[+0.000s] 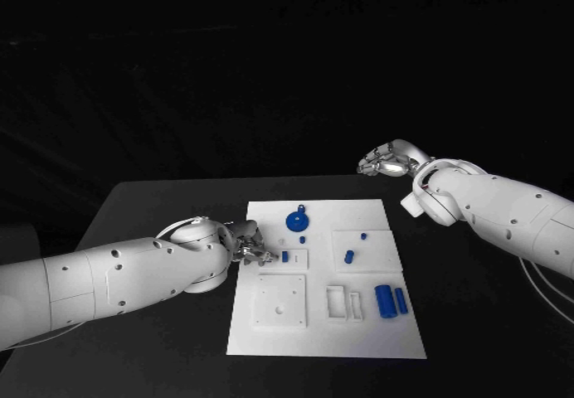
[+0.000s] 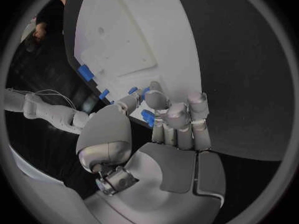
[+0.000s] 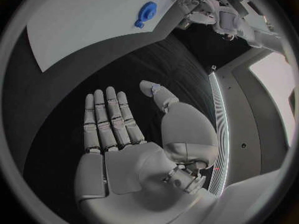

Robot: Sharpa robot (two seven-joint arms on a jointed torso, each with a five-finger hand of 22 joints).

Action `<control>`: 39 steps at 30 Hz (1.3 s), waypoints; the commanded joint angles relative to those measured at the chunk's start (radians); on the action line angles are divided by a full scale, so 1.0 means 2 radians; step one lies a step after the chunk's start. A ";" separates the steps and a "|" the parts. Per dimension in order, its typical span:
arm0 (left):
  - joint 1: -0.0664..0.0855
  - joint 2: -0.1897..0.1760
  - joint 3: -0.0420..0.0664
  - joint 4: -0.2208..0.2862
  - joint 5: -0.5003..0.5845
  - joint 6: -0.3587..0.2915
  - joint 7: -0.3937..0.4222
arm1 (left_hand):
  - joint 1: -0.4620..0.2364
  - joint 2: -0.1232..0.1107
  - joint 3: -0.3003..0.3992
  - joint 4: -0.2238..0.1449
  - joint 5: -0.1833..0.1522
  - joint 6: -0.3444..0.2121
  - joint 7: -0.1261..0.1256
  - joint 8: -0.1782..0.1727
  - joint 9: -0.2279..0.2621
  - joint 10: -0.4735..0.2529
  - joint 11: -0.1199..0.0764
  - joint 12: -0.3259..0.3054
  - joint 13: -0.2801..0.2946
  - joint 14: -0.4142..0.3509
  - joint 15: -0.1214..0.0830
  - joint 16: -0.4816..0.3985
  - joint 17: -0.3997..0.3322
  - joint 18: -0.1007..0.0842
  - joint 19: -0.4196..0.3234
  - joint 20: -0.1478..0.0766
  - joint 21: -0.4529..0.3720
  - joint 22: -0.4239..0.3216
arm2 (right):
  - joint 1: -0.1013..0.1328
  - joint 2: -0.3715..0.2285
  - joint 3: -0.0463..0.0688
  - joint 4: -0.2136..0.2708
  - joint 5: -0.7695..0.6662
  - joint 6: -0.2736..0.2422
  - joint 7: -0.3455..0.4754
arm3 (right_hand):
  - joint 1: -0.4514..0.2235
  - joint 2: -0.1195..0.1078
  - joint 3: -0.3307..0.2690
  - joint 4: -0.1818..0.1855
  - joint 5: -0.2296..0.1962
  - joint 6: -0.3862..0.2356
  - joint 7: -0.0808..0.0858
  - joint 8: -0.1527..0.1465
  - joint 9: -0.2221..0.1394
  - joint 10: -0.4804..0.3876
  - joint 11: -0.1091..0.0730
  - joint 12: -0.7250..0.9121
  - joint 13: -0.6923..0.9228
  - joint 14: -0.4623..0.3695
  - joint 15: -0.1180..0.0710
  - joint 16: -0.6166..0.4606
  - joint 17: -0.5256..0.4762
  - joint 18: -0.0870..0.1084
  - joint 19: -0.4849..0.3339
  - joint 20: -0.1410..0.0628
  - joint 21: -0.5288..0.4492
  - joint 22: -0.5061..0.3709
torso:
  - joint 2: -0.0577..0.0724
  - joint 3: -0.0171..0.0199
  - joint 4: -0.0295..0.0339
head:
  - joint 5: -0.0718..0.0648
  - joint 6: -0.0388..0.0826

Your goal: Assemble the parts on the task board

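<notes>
Pinching a small blue part (image 2: 147,117) in the left hand (image 1: 248,248), we should lower it squarely onto the task board (image 1: 371,332), keeping the flat, empty right hand (image 3: 115,129) clear.

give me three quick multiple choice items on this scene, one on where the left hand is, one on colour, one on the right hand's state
1. Where is the left hand?
A. at the task board's left edge
B. off the table
C. beside the right hand

2. What colour is the round wheel-like part?
A. red
B. blue
C. green

3. How is the right hand?
A. gripping a part
B. pressing the board
C. open, fingers straight, holding nothing

Key: 1 A, the head view shows it at the board's left edge. 2 B, it looks blue on the white board. 3 C, its wrist view shows a flat empty palm.
</notes>
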 commanded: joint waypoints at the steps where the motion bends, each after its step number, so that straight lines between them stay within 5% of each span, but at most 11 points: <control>1: 0.000 0.000 0.000 0.000 0.001 -0.005 0.003 | 0.000 -0.010 0.003 0.009 -0.001 -0.003 0.000 0.002 0.000 -0.001 -0.001 0.002 0.000 0.000 -0.003 0.002 -0.001 0.000 0.003 -0.050 0.002 0.004 | -0.001 0.001 0.000 0.000 0.000 0.003 0.001 | -0.002 -0.002 -0.002 0.000 0.003 -0.003 -0.001 0.001 -0.001 0.001 0.002 -0.003 -0.001 -0.004 0.000 0.003 -0.001 -0.003 -0.003 0.000 -0.002 0.001 | 0.000 0.0000 0.0002 | 0.000 0.000; 11: 0.000 0.001 0.000 -0.001 0.001 -0.011 0.005 | 0.003 -0.029 0.009 0.043 -0.001 -0.005 0.000 0.006 0.001 -0.001 -0.001 0.002 0.000 -0.001 -0.003 0.003 -0.001 0.002 0.004 -0.049 0.004 0.003 | -0.002 0.000 0.000 0.000 0.000 0.003 0.001 | -0.002 -0.002 -0.002 0.000 0.003 -0.003 -0.001 0.001 -0.001 0.001 0.002 -0.003 -0.001 -0.005 0.000 0.004 -0.001 -0.003 -0.003 0.000 -0.003 0.001 | 0.000 0.0001 -0.0002 | 0.000 0.000; 39: 0.000 0.000 0.003 -0.006 0.015 -0.030 0.013 | 0.005 -0.037 0.007 0.071 -0.001 -0.006 0.000 0.008 0.002 -0.001 -0.001 0.002 0.001 -0.001 -0.003 0.003 -0.002 0.003 0.004 -0.049 0.005 0.002 | -0.004 -0.001 0.000 -0.001 0.000 0.003 0.002 | -0.002 -0.002 -0.002 0.000 0.003 -0.003 -0.001 0.001 -0.001 0.001 0.002 -0.003 -0.001 -0.005 0.000 0.004 -0.002 -0.003 -0.003 0.000 -0.003 0.001 | 0.000 -0.0002 -0.0003 | 0.000 0.001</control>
